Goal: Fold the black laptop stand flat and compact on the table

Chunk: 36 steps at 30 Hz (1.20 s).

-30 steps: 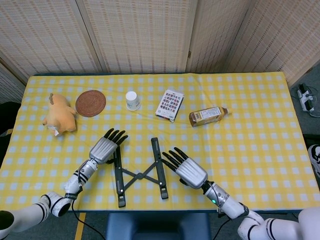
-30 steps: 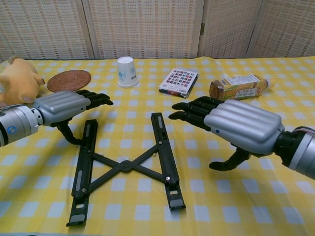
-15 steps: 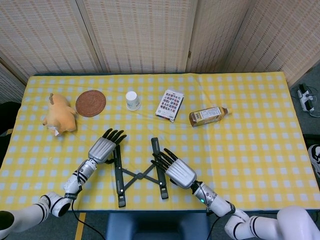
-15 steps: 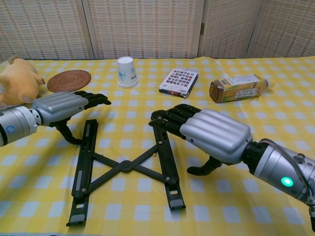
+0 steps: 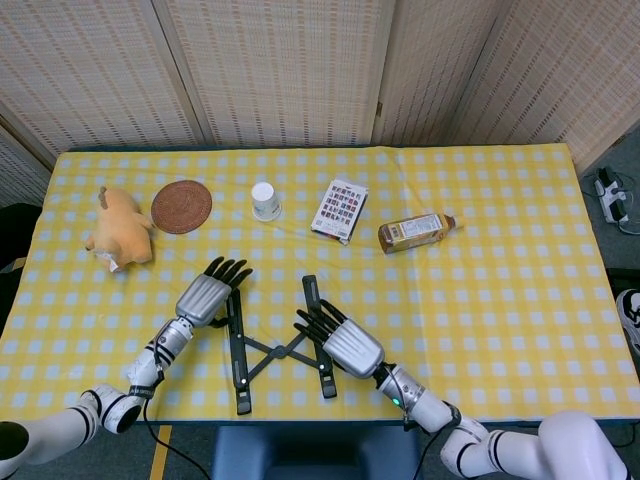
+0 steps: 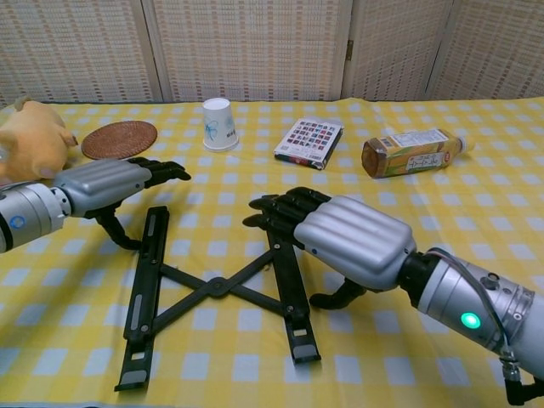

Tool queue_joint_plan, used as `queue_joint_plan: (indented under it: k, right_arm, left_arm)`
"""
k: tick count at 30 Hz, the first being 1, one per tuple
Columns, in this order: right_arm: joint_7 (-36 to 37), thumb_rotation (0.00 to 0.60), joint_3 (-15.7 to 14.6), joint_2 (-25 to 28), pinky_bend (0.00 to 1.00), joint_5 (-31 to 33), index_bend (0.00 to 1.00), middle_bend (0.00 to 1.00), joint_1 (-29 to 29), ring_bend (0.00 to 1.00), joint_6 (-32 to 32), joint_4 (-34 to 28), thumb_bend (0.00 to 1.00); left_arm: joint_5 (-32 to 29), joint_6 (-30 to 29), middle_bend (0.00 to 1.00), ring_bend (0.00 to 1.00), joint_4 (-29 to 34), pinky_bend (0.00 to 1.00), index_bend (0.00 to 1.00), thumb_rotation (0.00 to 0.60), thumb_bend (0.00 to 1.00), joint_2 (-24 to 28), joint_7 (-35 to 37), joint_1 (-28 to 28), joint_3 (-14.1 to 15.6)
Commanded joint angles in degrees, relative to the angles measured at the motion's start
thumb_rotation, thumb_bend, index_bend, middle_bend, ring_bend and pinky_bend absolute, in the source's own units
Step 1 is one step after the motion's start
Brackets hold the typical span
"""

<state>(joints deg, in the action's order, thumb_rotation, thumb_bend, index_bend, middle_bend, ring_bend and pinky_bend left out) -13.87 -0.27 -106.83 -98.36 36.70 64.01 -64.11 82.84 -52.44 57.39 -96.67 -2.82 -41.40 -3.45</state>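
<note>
While the laptop stand (image 6: 217, 285) lay flat on the yellow checked tablecloth (image 5: 500, 290) near my edge of the table, it was not yet compact — its two long rails were spread apart, joined by the crossed braces in the middle. So the flattening looked done to me, and the closing of the rails was what remained.

My left hand (image 6: 106, 185) sat at the outer side of the left rail, near its far end, fingers stretched forward and fairly close together, holding nothing. The thumb hung down beside the rail; whether it touched the rail I could not tell.

My right hand (image 6: 340, 238) hovered over the right rail, palm down, with the fingers (image 6: 276, 212) extended across the rail's far half and the thumb curled underneath on the outer side. It gripped nothing that I could see, and I could not say for sure that the fingers were pressing on the rail rather than just above it.

By my reckoning the job was at its midpoint: both hands stood outside the rails, placed to push them toward each other until the braces collapsed and the rails lay side by side.

Farther back stood a paper cup (image 5: 264, 200), a round coaster (image 5: 181, 206), a plush toy (image 5: 119, 229), a small box (image 5: 339, 210) and a bottle (image 5: 416, 231) on its side — all well apart from the stand.
</note>
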Motion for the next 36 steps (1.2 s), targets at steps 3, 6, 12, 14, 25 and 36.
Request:
queue_joint_plan:
  k: [3, 6, 12, 14, 25, 36]
  right_arm:
    - [0.8, 0.6, -0.1, -1.6, 0.0, -0.5, 0.0, 0.0, 0.2, 0.0, 1.3, 1.7, 0.25]
    - [1.5, 0.6, -0.1, -2.2, 0.0, -0.5, 0.0, 0.0, 0.4, 0.0, 1.3, 2.3, 0.25]
    - [1.7, 0.6, -0.2, -3.4, 0.0, -0.7, 0.0, 0.0, 0.9, 0.0, 1.6, 4.0, 0.25]
    - [1.8, 0.6, -0.2, -3.8, 0.0, -0.9, 0.0, 0.0, 1.1, 0.0, 1.9, 4.5, 0.25]
    - [2.5, 0.6, 0.1, -6.8, 0.0, -1.0, 0.0, 0.0, 1.8, 0.0, 2.7, 7.6, 0.25]
    - [3.9, 0.6, 0.3, -9.3, 0.0, -1.6, 0.0, 0.0, 2.5, 0.0, 4.7, 10.8, 0.25]
  left_arm:
    - [-0.4, 0.4, 0.04, 0.0, -0.4, 0.0, 0.02, 0.6, 0.2, -0.3, 0.8, -0.2, -0.2]
    - [-0.5, 0.7, 0.04, 0.0, -0.8, 0.0, 0.02, 0.6, 0.2, -0.5, 1.0, -0.5, -0.4]
    - [-1.2, 1.5, 0.04, 0.0, -1.2, 0.0, 0.02, 0.6, 0.21, -1.0, 1.9, -0.8, -0.7]
    - [-1.4, 1.7, 0.04, 0.0, -1.0, 0.0, 0.02, 0.6, 0.21, -1.0, 2.7, -0.8, -0.8]
    - [-2.3, 3.2, 0.04, 0.0, 0.2, 0.0, 0.01, 0.6, 0.21, -0.5, 6.2, -0.9, -1.0]
    - [-2.2, 3.1, 0.04, 0.0, 1.3, 0.0, 0.01, 0.6, 0.2, -0.4, 8.1, -1.0, -0.9]
